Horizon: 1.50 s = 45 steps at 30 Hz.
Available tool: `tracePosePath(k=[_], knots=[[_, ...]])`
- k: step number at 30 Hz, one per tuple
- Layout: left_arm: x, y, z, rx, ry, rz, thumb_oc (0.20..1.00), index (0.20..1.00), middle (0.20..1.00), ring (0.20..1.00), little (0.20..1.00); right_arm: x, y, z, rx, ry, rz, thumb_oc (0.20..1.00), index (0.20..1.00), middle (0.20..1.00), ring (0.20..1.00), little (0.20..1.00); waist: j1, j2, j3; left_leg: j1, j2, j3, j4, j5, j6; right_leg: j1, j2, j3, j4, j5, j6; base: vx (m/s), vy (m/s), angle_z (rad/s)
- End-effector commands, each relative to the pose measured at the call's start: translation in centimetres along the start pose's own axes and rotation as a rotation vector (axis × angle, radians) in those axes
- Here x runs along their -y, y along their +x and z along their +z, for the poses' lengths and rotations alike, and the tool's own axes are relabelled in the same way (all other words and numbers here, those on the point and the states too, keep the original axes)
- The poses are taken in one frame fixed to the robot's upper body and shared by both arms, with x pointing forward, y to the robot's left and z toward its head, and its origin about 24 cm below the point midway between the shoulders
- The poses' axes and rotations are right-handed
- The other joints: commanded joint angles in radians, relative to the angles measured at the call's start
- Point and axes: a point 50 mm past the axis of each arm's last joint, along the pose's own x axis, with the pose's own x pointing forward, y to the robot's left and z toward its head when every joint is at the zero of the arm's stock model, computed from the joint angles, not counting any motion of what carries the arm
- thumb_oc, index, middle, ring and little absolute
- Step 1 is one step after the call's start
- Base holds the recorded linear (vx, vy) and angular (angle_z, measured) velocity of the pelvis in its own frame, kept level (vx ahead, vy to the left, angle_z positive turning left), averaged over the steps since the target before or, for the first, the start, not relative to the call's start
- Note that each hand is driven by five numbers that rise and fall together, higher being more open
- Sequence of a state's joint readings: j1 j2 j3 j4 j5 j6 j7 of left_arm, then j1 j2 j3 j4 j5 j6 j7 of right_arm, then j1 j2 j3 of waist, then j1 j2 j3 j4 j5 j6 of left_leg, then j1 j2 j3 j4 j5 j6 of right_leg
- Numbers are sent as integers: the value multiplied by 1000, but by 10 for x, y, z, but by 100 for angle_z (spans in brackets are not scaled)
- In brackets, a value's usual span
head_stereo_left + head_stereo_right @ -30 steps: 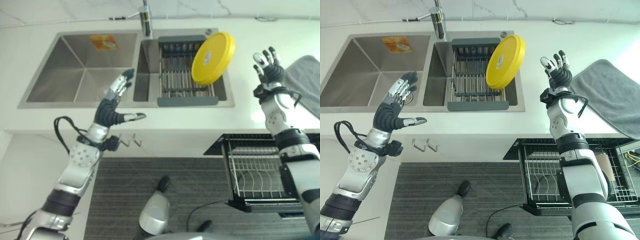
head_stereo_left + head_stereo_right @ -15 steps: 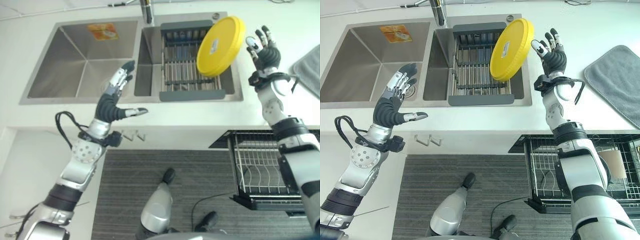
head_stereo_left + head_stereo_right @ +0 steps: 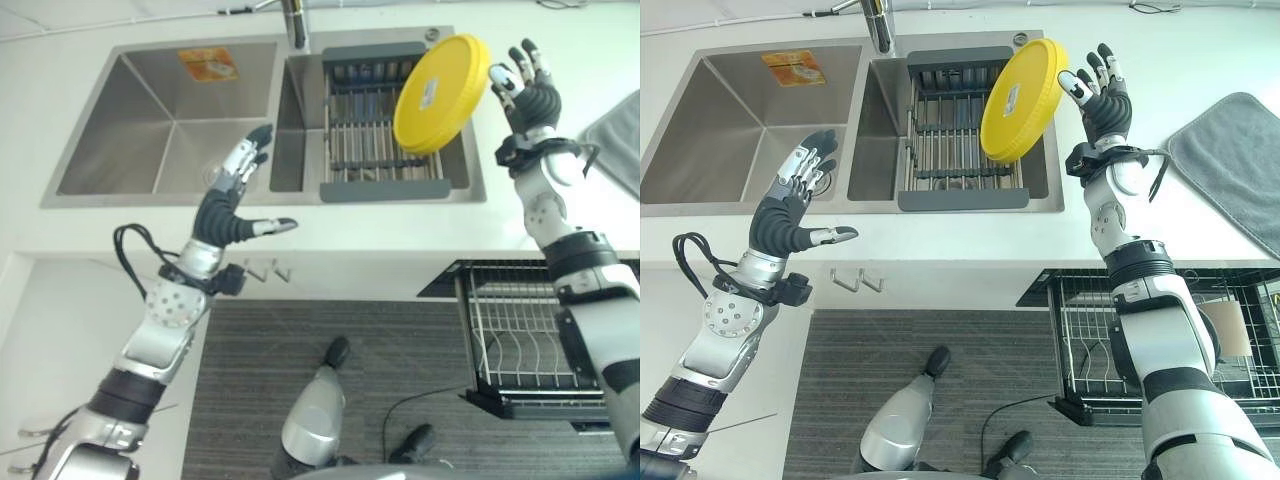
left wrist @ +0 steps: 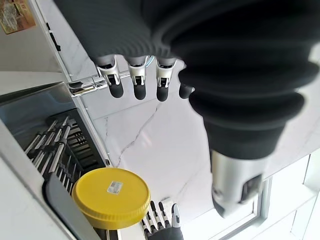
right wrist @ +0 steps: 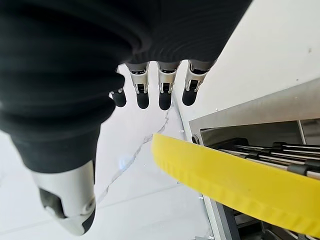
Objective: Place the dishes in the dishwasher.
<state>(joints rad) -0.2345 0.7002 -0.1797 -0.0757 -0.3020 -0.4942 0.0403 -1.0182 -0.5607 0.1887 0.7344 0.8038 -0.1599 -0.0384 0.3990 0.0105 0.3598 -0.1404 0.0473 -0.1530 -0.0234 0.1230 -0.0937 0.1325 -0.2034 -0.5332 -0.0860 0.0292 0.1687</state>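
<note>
I see my right hand spread wide beside the tilted yellow plate, left hand wide too.

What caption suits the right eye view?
Open right hand reaches beside the tilted yellow plate on the sink rack.

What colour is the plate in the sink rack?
Yellow; the plate shows best in the right eye view.

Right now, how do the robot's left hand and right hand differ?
The right hand is raised beside the round yellow plate leaning in the grey sink rack; the left hand hovers by the steel sink's front edge, far from the plate. Both are open and empty.
</note>
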Motion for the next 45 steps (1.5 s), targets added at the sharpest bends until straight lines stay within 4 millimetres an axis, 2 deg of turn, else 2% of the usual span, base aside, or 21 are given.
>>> tracePosePath(k=[1, 7, 18, 32, 45], knots=[[3, 1, 11, 77, -22, 13, 1000, 1000, 1000, 1000, 1000, -25, 8, 27, 105, -65, 116, 1000, 1000, 1000, 1000, 1000, 11, -18, -51, 6, 41, 39, 14, -28, -7, -70, -136, 69, 120, 62, 48, 0, 0, 0], [4, 2, 11, 85, -28, 21, 1000, 1000, 1000, 1000, 1000, -32, 8, 20, 81, -67, 132, 1000, 1000, 1000, 1000, 1000, 12, -11, -46, 3, 38, 39, 13, -26, -6, -75, -142, 68, 125, 64, 48, -5, 4, 0], [4, 3, 12, 89, -35, 28, 1000, 1000, 1000, 1000, 1000, -25, 7, 11, 47, -21, 91, 1000, 1000, 1000, 1000, 1000, 10, -1, -44, 2, 34, 41, 11, -25, -4, -85, -149, 70, 133, 66, 48, 0, 0, 0], [5, 3, 13, 92, -41, 40, 1000, 1000, 1000, 1000, 1000, -22, 7, 10, 44, 2, 74, 1000, 1000, 1000, 1000, 1000, 5, 14, -37, -2, 29, 46, 11, -23, -2, -101, -158, 74, 142, 68, 47, 0, 0, 0], [6, 5, 14, 101, -50, 50, 1000, 1000, 1000, 1000, 1000, -30, 5, -1, 3, 22, 104, 1000, 1000, 1000, 1000, 1000, 3, 33, -30, -9, 20, 48, 14, -21, 0, -113, -170, 74, 151, 70, 47, 1, 5, 0]])
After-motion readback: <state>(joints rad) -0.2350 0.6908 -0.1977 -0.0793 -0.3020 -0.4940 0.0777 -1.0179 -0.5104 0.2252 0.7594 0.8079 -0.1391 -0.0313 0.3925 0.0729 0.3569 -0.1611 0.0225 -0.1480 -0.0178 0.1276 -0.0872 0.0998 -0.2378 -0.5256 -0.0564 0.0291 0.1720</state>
